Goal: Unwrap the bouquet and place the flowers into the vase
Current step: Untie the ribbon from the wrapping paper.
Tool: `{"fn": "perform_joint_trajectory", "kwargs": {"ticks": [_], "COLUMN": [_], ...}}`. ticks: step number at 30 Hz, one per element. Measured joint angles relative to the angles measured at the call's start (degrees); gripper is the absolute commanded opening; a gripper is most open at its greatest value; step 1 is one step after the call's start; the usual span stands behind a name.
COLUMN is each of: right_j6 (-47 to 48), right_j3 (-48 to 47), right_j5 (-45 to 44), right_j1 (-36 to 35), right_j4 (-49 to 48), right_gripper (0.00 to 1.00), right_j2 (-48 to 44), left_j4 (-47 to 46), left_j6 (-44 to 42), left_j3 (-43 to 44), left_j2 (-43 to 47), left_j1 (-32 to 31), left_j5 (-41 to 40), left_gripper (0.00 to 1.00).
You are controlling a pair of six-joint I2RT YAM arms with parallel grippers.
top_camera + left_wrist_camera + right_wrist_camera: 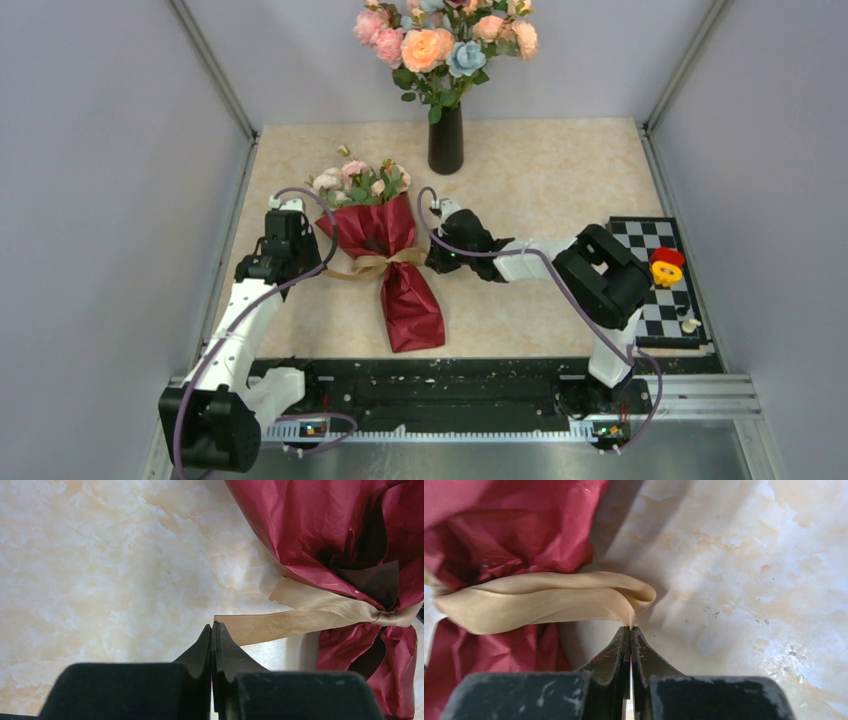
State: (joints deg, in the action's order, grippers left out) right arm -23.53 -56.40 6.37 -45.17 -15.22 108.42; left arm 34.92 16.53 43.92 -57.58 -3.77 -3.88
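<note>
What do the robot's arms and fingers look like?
The left arm and right arm have white links joined by black joint housings. A thin purplish cable loops along each. The left gripper and right gripper carry matte black wedge-shaped fingers tapering to tips; the right ones show pale scuffs.

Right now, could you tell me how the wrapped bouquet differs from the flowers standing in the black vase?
The bouquet lies flat on the table, while the vase flowers stand upright. The bouquet is wrapped in maroon paper and tied with a tan ribbon; the vase flowers sit unwrapped in the black vase. The bouquet's blooms are smaller and paler. Both show green leaves.
</note>
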Motion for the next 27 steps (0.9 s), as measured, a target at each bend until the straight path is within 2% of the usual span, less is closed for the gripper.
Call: {"fn": "perform_joint_trajectory", "kwargs": {"ticks": [10, 20, 25, 27], "right_j6": [2.4, 3.6, 4.1, 4.5], "right_j3": [-2.6, -7.5, -9.4, -9.4], "right_j5": [1.1, 4.3, 4.9, 5.3], "right_j1": [-2.8, -9.9, -12.8, -13.3], "right_j4": [2.9, 4.6, 5.8, 6.8], "right_gripper": [0.0, 0.0, 0.31, 0.37], "right_j2": [-10.9, -10.2, -7.2, -6.9], "left_j4": [0.0, 0.0, 0.0, 0.0], "left_j6": [0.0, 0.0, 0.0, 0.0], "left_j3": [0.0, 0.0, 0.0, 0.0], "left_j2": [0.0, 0.1, 0.3, 0.4], "left_j1": [0.0, 0.0, 0.0, 0.0], "left_j5": [0.5, 0.7, 1.0, 1.0], "left_gripper": [0.0, 0.0, 0.0, 0.0]}}
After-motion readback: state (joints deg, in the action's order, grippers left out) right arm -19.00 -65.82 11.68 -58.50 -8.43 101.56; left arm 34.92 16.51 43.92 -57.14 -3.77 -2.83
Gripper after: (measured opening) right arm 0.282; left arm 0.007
